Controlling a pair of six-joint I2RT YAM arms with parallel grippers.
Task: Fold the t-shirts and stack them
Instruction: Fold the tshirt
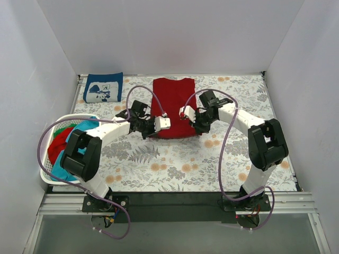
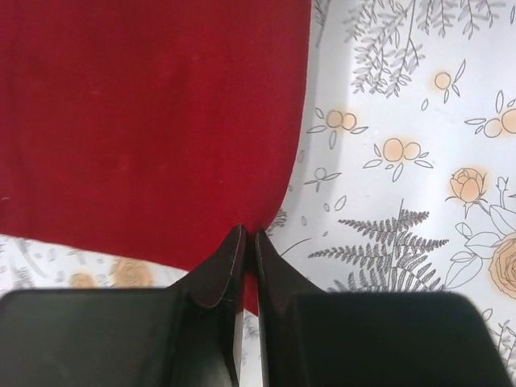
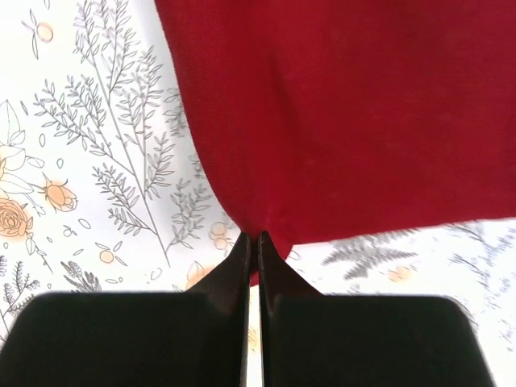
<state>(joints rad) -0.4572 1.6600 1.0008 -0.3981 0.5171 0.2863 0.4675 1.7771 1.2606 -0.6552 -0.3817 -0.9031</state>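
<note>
Item 1: plain dark red cloth t-shirt [image 1: 173,103], which I see flat on the floral table cloth [image 1: 169,159], mid-table.
Left gripper [image 2: 248,235]: pinched tight on its near-left hem.
Right gripper [image 3: 253,236]: likewise, on the near-right hem.
Item 2: folded navy blue printed t-shirt [image 1: 104,87], far-left corner.

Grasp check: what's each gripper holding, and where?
Both shut on the dark red t-shirt: left gripper at its near left corner, right gripper at its near right corner.

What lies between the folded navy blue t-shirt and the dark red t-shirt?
Floral table cloth, crossed by a purple cable; the top external view shows it.
</note>
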